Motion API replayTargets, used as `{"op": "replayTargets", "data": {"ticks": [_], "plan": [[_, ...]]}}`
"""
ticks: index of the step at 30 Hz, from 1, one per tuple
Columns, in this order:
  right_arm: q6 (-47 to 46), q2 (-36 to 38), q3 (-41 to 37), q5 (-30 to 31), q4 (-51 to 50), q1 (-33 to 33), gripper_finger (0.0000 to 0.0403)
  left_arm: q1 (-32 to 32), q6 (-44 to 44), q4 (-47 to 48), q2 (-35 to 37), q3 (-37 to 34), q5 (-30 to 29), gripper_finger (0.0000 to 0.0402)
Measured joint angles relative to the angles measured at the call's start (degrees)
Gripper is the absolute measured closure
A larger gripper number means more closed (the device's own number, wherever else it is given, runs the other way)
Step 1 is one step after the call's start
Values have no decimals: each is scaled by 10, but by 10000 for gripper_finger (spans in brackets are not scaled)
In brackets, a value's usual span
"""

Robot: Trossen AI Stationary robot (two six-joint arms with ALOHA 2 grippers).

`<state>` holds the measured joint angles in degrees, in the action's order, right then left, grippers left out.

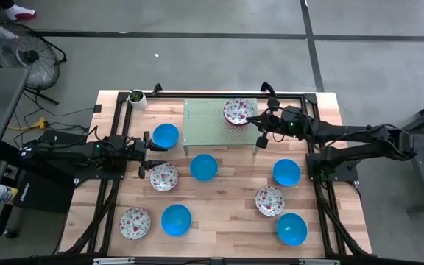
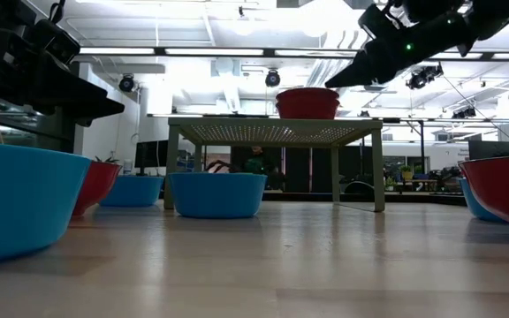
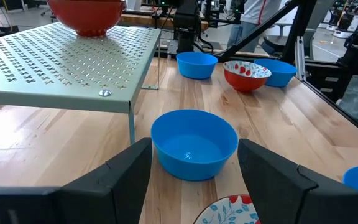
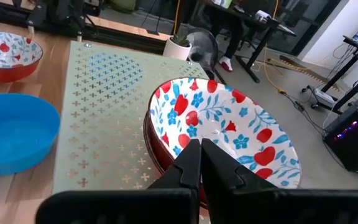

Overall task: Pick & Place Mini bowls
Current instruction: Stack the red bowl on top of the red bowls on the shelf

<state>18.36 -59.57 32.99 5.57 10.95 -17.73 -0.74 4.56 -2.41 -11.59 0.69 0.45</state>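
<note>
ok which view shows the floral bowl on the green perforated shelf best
The right wrist view: the floral bowl is large in the picture, pattern clear, with the right gripper shut at its near rim. The high view shows it small on the shelf. The low and left wrist views show only its red outside.

Low view cuts the near blue bowl [image 2: 16, 199] at the left edge and a red-sided bowl [image 2: 506, 187] at the right. The right gripper [image 4: 199, 163] hides the floral bowl's [image 4: 229, 127] near rim. A person [image 2: 254, 164] behind the perforated stand [image 2: 277, 132] is too small to make out.
</note>
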Motion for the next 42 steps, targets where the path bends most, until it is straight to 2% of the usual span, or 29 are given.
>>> {"op": "replayTargets", "data": {"ticks": [6,13,24,29,36,42], "plan": [[1,15,46,13,-76,22,402,0,0,0,0,0,0,168],[-36,20,135,39,-305,41,402,0,0,1,0,0,0,168],[-135,20,209,8,-548,76,403,0,0,2,0,0,0,168],[-212,20,228,-18,-643,98,403,0,0,5,0,0,0,168],[-337,18,225,-66,-700,156,403,0,0,5,0,0,0,168],[-355,3,224,-85,-708,238,403,0,0,5,0,0,0,168]]}}
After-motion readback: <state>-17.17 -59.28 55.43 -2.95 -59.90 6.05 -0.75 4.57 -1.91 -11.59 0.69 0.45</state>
